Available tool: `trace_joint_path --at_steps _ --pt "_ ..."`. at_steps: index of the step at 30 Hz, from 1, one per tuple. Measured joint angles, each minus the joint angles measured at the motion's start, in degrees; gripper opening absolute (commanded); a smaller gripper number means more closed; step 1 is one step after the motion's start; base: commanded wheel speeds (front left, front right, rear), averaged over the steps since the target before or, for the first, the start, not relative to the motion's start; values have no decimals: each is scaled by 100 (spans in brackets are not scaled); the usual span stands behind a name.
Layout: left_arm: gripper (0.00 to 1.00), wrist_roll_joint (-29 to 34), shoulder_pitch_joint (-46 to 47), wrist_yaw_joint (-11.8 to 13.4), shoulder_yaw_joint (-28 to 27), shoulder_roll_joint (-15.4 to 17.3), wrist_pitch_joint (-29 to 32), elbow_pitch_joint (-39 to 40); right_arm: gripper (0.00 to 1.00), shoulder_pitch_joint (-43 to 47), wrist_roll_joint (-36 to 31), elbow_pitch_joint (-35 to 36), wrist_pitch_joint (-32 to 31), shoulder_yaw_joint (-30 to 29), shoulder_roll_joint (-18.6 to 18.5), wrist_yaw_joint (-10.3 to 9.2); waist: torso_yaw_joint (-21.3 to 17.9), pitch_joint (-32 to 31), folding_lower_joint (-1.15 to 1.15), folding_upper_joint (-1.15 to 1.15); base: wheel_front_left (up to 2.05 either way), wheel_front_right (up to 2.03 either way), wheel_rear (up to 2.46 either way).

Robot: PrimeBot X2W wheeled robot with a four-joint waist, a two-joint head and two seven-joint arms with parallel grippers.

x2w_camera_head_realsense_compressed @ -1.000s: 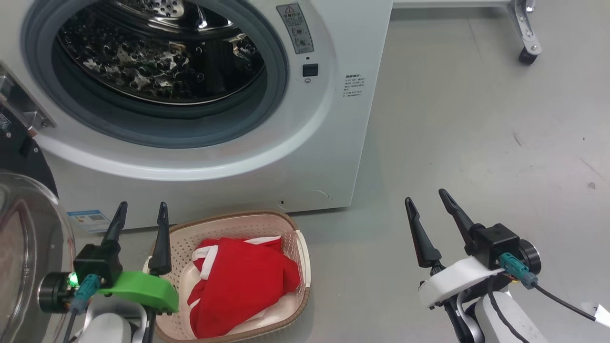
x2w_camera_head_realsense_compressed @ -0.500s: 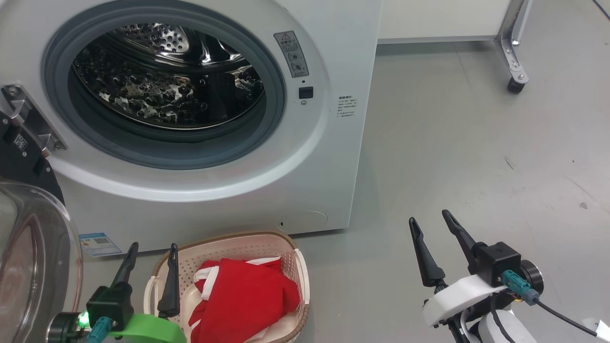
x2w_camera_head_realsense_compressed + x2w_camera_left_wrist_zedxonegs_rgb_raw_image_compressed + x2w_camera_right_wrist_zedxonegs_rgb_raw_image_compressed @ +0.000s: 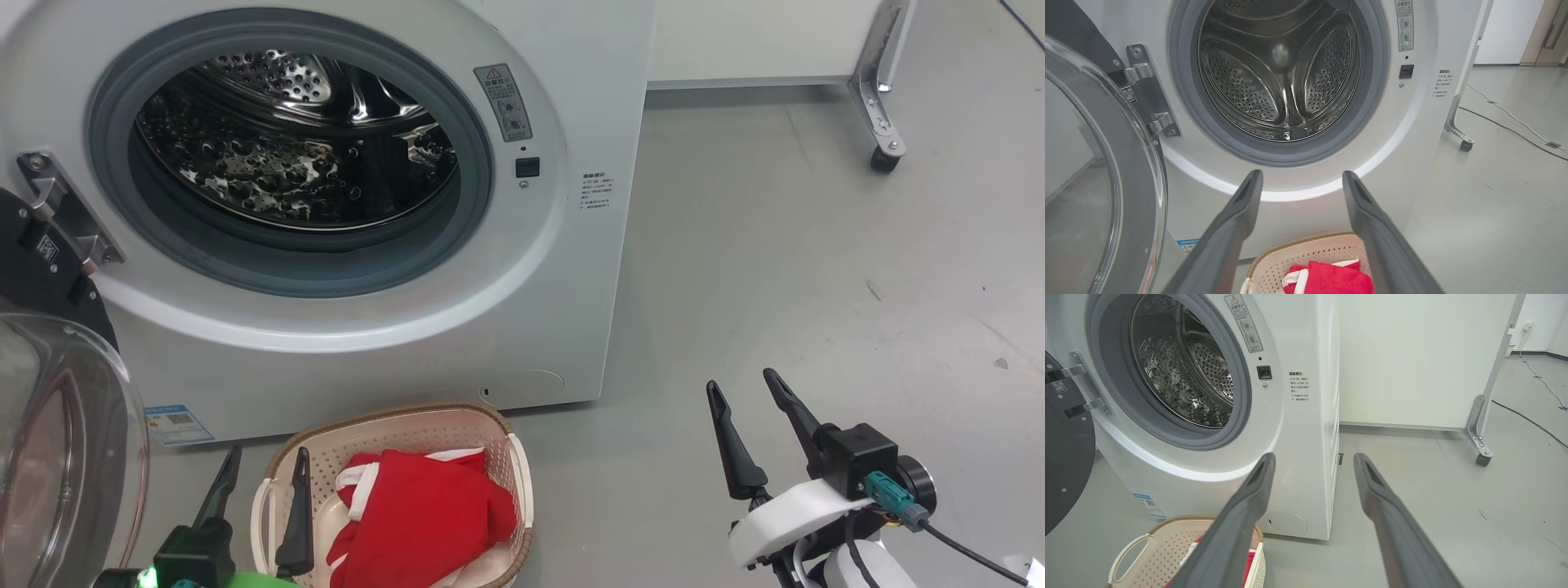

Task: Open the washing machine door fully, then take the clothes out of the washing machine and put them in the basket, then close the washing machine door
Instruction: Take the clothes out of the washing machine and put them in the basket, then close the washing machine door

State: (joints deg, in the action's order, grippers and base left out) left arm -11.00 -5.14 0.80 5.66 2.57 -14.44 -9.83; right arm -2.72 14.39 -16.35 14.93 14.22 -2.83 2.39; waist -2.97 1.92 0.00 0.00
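Red clothes [image 3: 424,514] in basket [image 3: 384,429], door [image 3: 57,457] open.
The basket sits at 6 o'clock of the washer [image 3: 555,327], the door at 8; left end effector [image 3: 270,450] and right end effector [image 3: 740,378] spread wide, empty.

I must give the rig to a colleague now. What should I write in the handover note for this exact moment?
Left gripper: open, empty, by the basket's left rim.
Right gripper: open, empty, over the floor right of the washing machine.
Clothes: red, lying in the basket in front of the machine.
Done: washing machine door swung open on the left; drum looks empty.
Left: close the door.
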Motion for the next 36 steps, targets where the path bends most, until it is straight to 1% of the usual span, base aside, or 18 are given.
trace_joint_path --at_steps 8,17,21,36 --pt "100 -1 -136 76 30 1 5 190 100 25 -25 18 0 0 2 8 31 -6 0 0 0 0 0" --pt "100 -8 -215 100 70 2 26 378 100 79 -35 21 0 0 2 11 23 17 0 0 0 0 0" --pt "100 -8 -222 140 94 2 55 448 100 79 -35 25 0 -5 2 52 16 28 0 0 0 0 0" --pt "100 -7 -341 201 121 3 133 547 100 79 -52 24 0 -9 3 57 3 -3 0 0 -1 1 0"
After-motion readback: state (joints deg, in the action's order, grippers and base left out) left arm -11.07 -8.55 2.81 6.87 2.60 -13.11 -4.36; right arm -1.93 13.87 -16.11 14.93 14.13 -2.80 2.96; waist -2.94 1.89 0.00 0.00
